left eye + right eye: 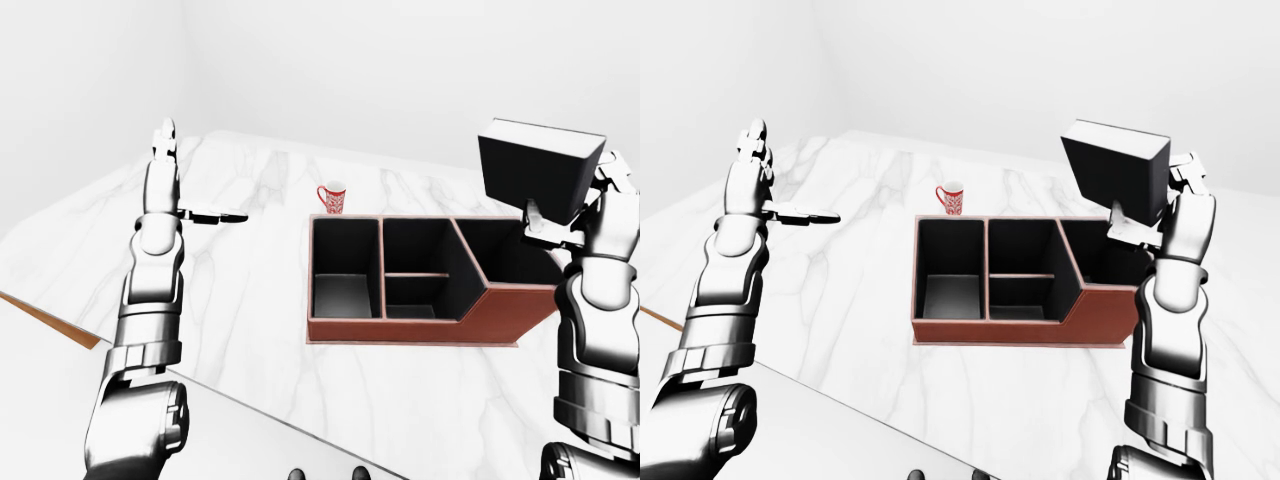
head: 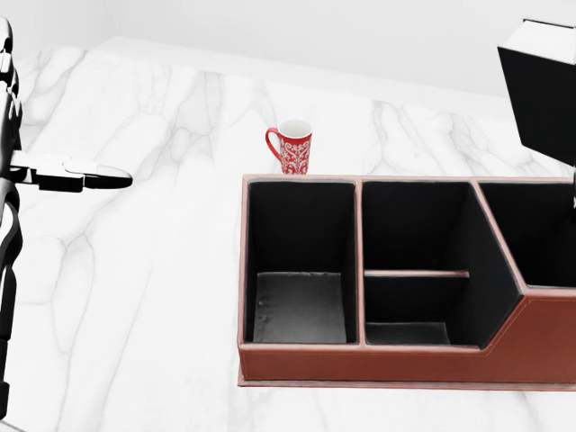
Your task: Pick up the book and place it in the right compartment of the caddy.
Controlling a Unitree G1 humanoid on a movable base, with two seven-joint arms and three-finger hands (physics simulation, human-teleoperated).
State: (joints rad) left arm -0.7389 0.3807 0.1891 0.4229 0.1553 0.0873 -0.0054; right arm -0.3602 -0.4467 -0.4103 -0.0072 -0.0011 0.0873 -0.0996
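A red mug (image 2: 292,146) with a white swirling pattern and a white inside stands upright on the white, grey-veined marble worktop (image 2: 162,270), its handle turned to the head view's left. The left-eye view shows a thin brown strip (image 1: 50,320) along the worktop's near-left edge. Plain pale walls rise beyond.

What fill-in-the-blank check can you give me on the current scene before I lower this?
The book is held by the ___ hand.
The mug beside the caddy is red and ___.
The left hand holds ___.
The book is ___ the caddy's right compartment.

Missing: right; white; nothing; above
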